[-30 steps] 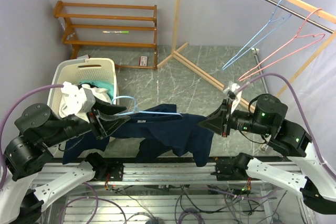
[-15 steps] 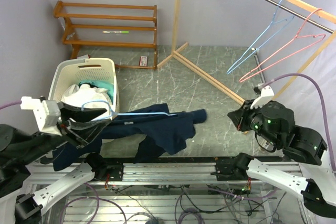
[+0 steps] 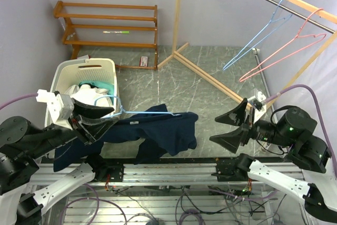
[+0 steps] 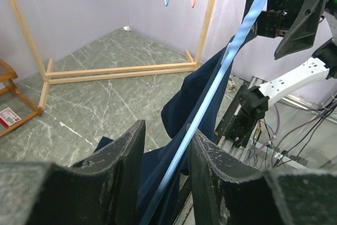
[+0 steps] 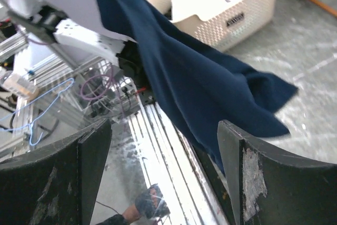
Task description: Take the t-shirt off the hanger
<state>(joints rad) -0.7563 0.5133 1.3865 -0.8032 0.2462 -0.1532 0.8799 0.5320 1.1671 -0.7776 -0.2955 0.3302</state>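
A navy t-shirt [image 3: 171,130] hangs on a light-blue wire hanger [image 3: 152,113], held in the air above the table's near edge. My left gripper [image 3: 105,117] is shut on the hanger at its left end. In the left wrist view the wire [image 4: 210,93] runs up between the fingers, against the right one, with the t-shirt [image 4: 195,109] draped below. My right gripper [image 3: 214,128] stands open to the right of the shirt, apart from it, with nothing between its fingers. Its wrist view shows the t-shirt [image 5: 200,82] hanging ahead of the right gripper [image 5: 164,125].
A white laundry basket [image 3: 87,69] with clothes stands at the left, also seen from the right wrist [image 5: 231,14]. A wooden shelf [image 3: 105,25] is at the back left. A wooden rack [image 3: 179,25] carries a blue hanger [image 3: 263,30] and a pink hanger [image 3: 284,51].
My right gripper let go of the shirt's right end, drew back to the right and opened. The shirt swung back left under the hanger. The left gripper shifted slightly with the hanger.
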